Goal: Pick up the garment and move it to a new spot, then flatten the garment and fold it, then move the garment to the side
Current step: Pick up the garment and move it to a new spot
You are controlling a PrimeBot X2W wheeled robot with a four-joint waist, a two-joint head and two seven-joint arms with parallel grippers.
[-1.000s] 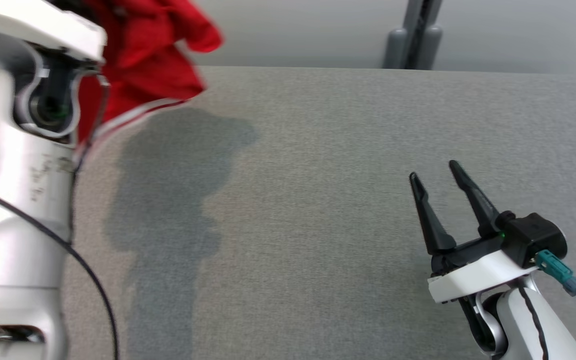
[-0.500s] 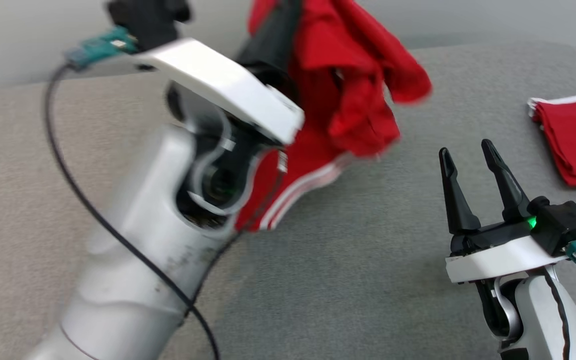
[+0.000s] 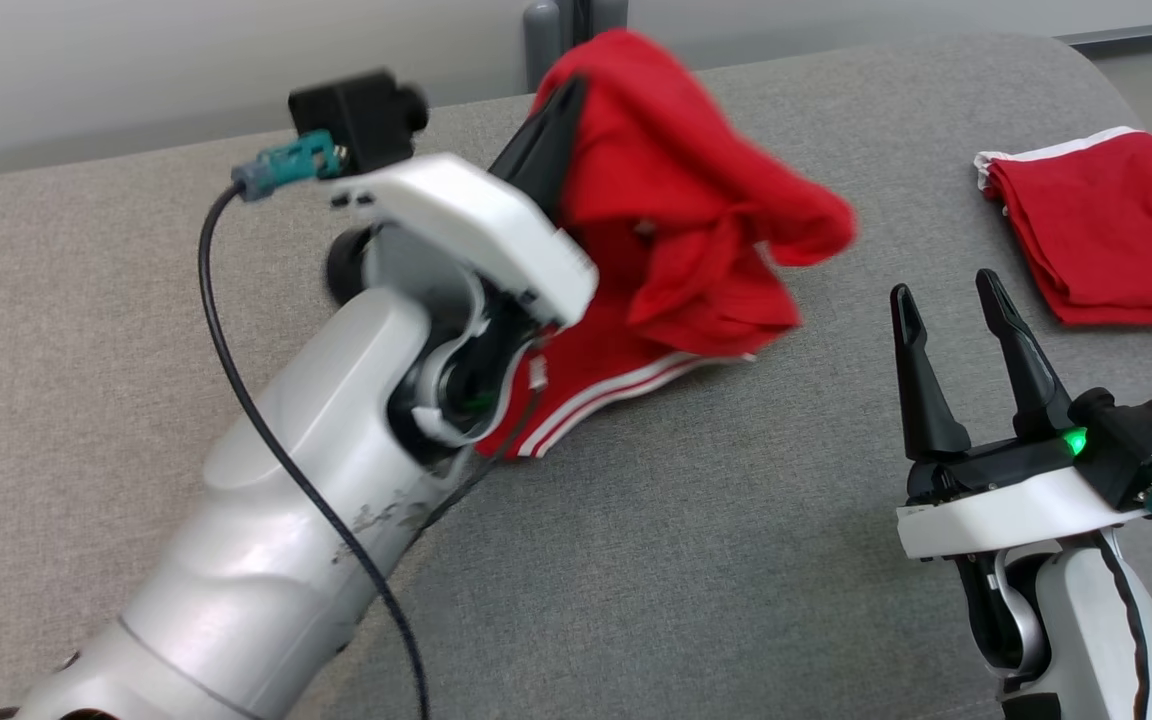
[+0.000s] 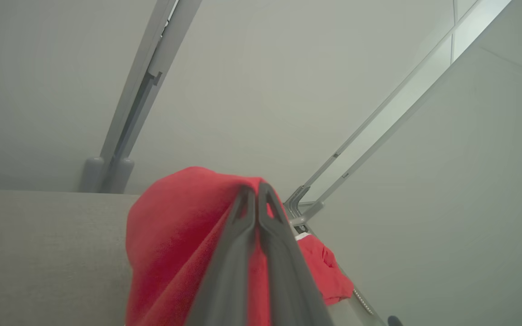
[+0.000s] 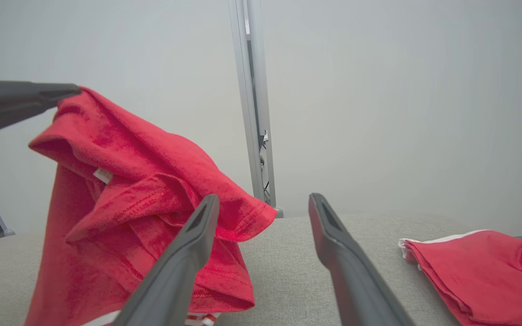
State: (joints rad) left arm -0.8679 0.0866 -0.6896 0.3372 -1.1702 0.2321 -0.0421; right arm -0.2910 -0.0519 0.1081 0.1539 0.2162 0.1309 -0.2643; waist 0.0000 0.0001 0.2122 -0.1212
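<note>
Our left gripper (image 3: 568, 100) is clamped on the garment (image 3: 696, 240), which hangs bunched over the table (image 3: 636, 560), its striped hem touching down. Our right gripper (image 3: 944, 283), jaws spread and empty, sits just right of it, nearest the loose side.

The head view looks forward and down on the grey tabletop (image 3: 686, 560) from close above. Each wrist view looks low across it toward the pale wall (image 5: 401, 113), along the left pincer (image 4: 255, 188) and right pincer (image 5: 263, 199). All three share the hanging red garment (image 3: 696, 220) and folded garment (image 3: 1106, 240).
</note>
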